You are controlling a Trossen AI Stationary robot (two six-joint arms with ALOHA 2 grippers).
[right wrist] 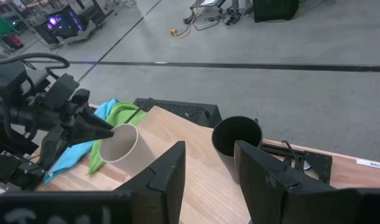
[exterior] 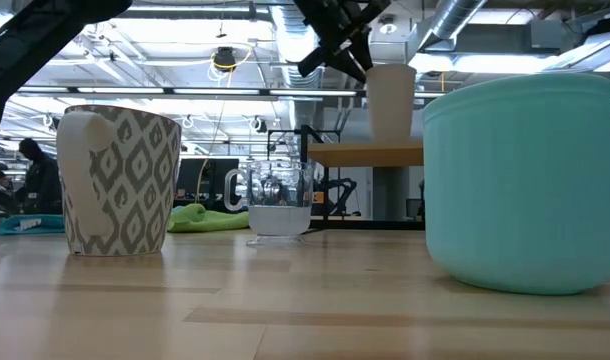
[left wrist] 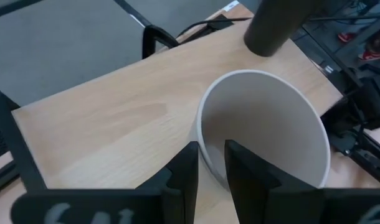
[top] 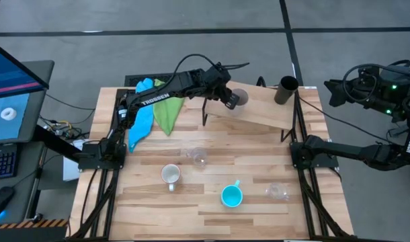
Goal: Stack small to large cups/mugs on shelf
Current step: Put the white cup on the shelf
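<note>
Pinching the rim of the beige tumbler (left wrist: 265, 130) between my left claw's (top: 230, 99) fingers, I hold it over the shelf (top: 259, 111), one finger inside the wall. Beyond my claw stands the tall black cup (top: 285, 89) on the shelf's far corner. My right claw (right wrist: 209, 180) waits released, off to the side.

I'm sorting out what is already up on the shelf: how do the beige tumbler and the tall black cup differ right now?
The beige tumbler is pale and wide-mouthed; the tall black cup is dark and narrower. The left gripper is shut on the tumbler's rim, one finger inside, while nothing touches the black cup. The tumbler is near the middle of the shelf; the black cup is at its right end. Both are handleless, open-topped, and at the shelf.
</note>
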